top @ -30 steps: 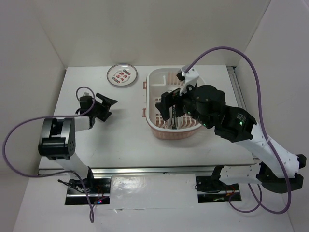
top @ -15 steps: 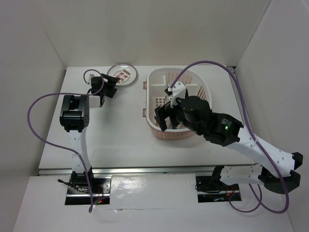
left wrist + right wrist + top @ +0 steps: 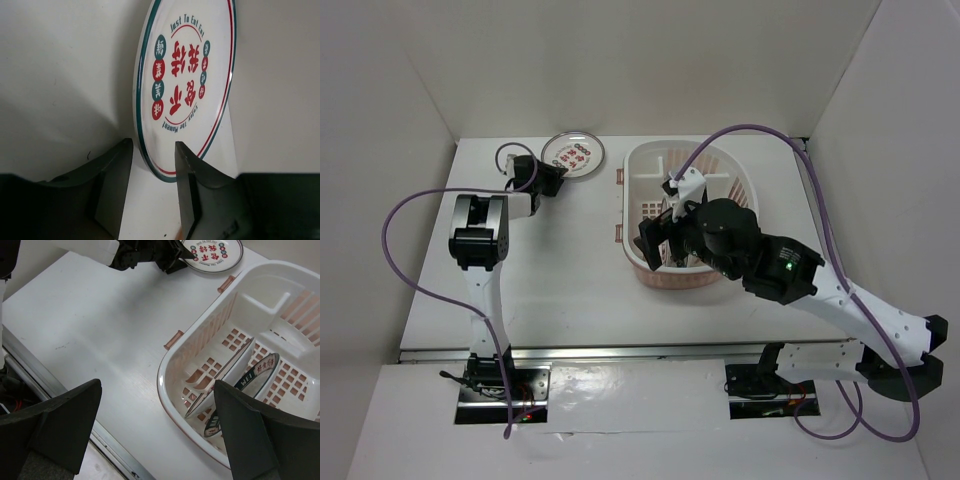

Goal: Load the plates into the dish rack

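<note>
The plate (image 3: 182, 75) is showing red characters and a teal rim. The dish rack (image 3: 200, 340) is looking white and pink.

1. Bright, even overhead light slightly washes out the white table (image 3: 570, 290).
2. Shadows are soft and faint.
3. Left wrist view: near fingers (image 3: 112, 190) dark and blurred, plate (image 3: 185, 75) sharp, grey shadow beside it.

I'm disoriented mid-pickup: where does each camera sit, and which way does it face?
Top: fixed above and behind, looking down on the table; both arms show.
Left wrist: low over the table, facing the lettered plate; its fingers straddle the rim.
Right wrist: above the rack, looking down at two plates standing inside; its fingers show.
Shared: top and right wrist both see the left gripper at that plate.
</note>
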{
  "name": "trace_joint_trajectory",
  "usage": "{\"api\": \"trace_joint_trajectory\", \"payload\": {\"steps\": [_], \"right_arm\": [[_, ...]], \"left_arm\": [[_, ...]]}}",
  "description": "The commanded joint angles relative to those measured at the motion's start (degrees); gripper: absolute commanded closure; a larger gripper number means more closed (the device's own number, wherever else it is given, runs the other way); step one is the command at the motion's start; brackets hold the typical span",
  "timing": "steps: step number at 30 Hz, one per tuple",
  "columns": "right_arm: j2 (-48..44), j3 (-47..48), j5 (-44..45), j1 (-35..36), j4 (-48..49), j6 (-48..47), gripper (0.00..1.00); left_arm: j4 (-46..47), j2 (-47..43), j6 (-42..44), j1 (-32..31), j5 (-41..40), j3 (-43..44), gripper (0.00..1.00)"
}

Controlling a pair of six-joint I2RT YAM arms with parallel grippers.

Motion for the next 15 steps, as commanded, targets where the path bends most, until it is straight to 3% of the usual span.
{"api": "trace_joint_trajectory", "payload": {"steps": [1, 5, 11, 12, 15], "right_arm": [[-2.09, 0.21, -1.31, 0.53, 3.48, 0.68, 0.00], [-2.09, -0.32, -1.31, 0.53, 3.48, 1.21, 0.00], [-2.62, -0.85, -2.37, 0.53, 4.01, 1.21, 0.00], [-2.62, -0.85, -2.37, 0.53, 4.01, 1.21, 0.00], [-3.14, -1.37, -2.37, 0.53, 4.01, 1.21, 0.00]], "left_arm": [[-4.30, 1.89, 1.48, -0.05, -2.35, 1.04, 0.48], [-5.70, 3.56, 1.48, -0.05, -2.35, 2.36, 0.61], [-7.46, 4.18, 0.95, -0.05, -2.87, 4.12, 0.66], [-8.07, 4.18, 0.95, -0.05, -2.87, 4.12, 0.80], [-8.07, 4.18, 0.95, -0.05, -2.87, 4.12, 0.90]]}}
